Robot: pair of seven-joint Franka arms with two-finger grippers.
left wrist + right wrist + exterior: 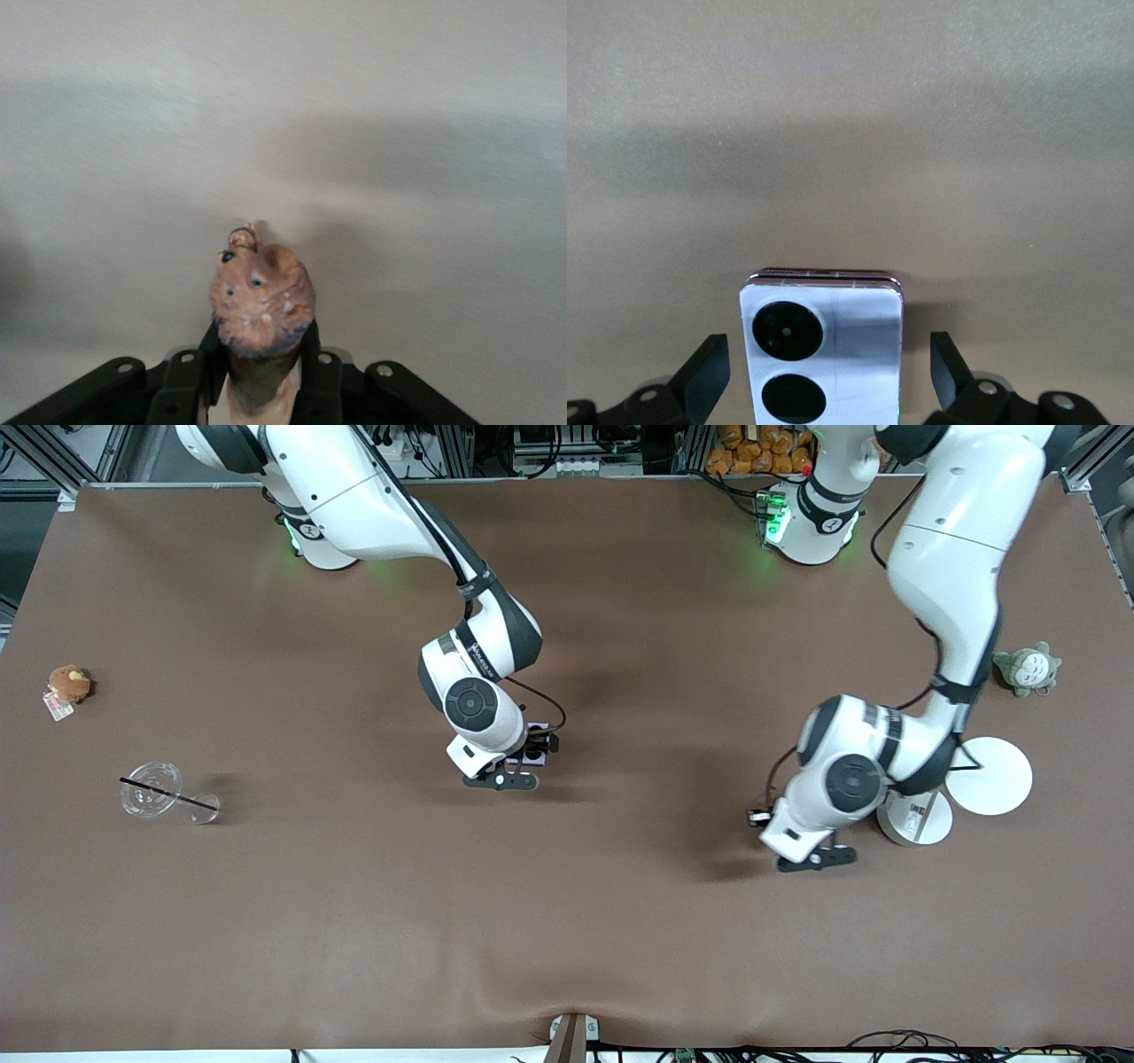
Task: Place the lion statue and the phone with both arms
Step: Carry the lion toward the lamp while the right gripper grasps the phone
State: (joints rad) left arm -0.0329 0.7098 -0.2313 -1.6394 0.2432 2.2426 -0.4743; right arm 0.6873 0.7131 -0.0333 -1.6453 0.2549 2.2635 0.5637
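Observation:
The phone (824, 354), pale lavender with two black camera circles, rests on the brown table between the fingers of my right gripper (827, 345). The fingers stand wide apart and touch neither side of it. In the front view the right gripper (523, 766) is at the table's middle, with a bit of the phone (534, 746) showing under the wrist. My left gripper (261, 354) is shut on the lion statue (261, 301), reddish-brown, its head sticking out past the fingertips over bare table. In the front view the left gripper (815, 857) is low over the table and the lion is hidden.
A white round disc (988, 777) and a white stand (915, 817) lie beside the left gripper. A grey-green plush (1028, 669) sits toward the left arm's end. A clear cup with a black straw (164, 793) and a brown plush (69, 685) lie toward the right arm's end.

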